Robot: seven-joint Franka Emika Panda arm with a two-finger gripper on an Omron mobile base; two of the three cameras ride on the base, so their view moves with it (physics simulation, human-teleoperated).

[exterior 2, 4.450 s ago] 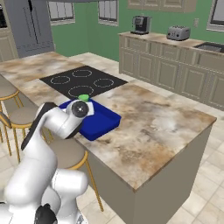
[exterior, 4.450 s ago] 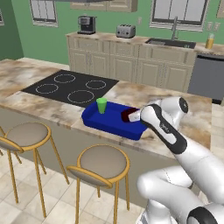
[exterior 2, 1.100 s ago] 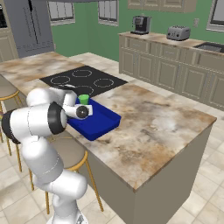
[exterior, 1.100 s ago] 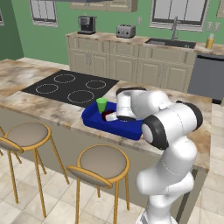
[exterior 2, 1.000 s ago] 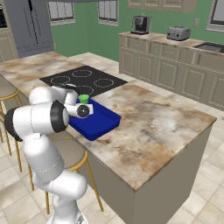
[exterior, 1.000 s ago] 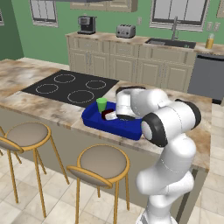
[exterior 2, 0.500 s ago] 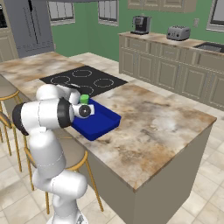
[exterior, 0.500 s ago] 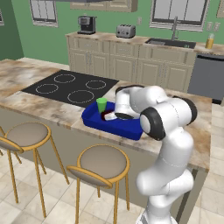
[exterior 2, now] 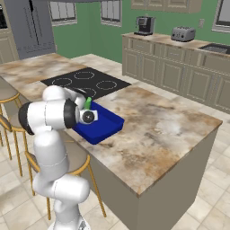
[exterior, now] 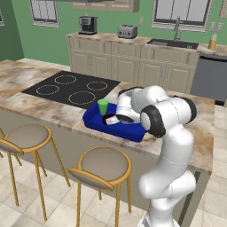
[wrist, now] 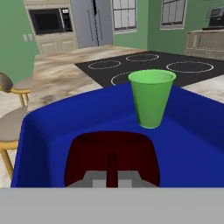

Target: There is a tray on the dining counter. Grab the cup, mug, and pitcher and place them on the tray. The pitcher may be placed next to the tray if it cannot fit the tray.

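A bright blue tray (exterior: 133,131) lies on the dining counter (exterior: 42,105) near its front edge. The green cup (exterior: 103,106) stands upright in the tray's far part. The dark red mug (exterior: 107,119) sits on the tray floor in front of the cup (wrist: 152,98). My gripper (wrist: 111,176) is shut on the handle of the mug (wrist: 111,146), and the hand reaches low into the tray (wrist: 48,127). A tall yellow-orange vessel (exterior: 213,42), seemingly the pitcher, stands far back on the wall counter beside the sink.
A black cooktop (exterior: 73,88) is set into the island left of the tray. Two round stools (exterior: 101,164) (exterior: 26,135) stand in front of the island. The wall counter carries a toaster (exterior: 127,31), a coffee maker (exterior: 88,25) and a sink (exterior: 173,43).
The arm has swung up and over the tray from the right and brought the hand leftward and low into it. Over the last second only the elbow shifts slightly; the gripper stays shut on the mug.
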